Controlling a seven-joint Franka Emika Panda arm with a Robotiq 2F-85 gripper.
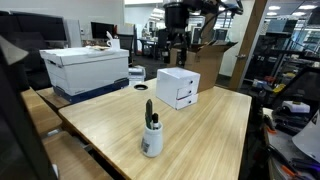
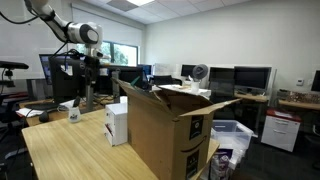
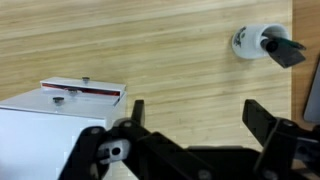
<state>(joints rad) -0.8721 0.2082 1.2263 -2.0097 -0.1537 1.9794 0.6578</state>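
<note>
My gripper (image 3: pixel 198 116) is open, with only bare wooden tabletop (image 3: pixel 190 50) showing between its black fingers (image 3: pixel 137 110). It hangs well above the table in both exterior views (image 1: pixel 177 58) (image 2: pixel 88 80) and touches nothing. Below and to one side stands a small white drawer unit (image 3: pixel 50 112) (image 1: pixel 178 87) (image 2: pixel 117 122), whose bottom drawer shows a red edge in the wrist view. A white cup holding black markers (image 3: pixel 255 42) (image 1: pixel 152 136) (image 2: pixel 73 113) stands apart from it, nearer the table's front edge.
A white storage box on a blue base (image 1: pixel 85 68) sits at the table's far left corner, with a small white roll (image 1: pixel 136 75) beside it. A large open cardboard box (image 2: pixel 170 130) fills the foreground of an exterior view. Desks with monitors (image 2: pixel 235 78) lie behind.
</note>
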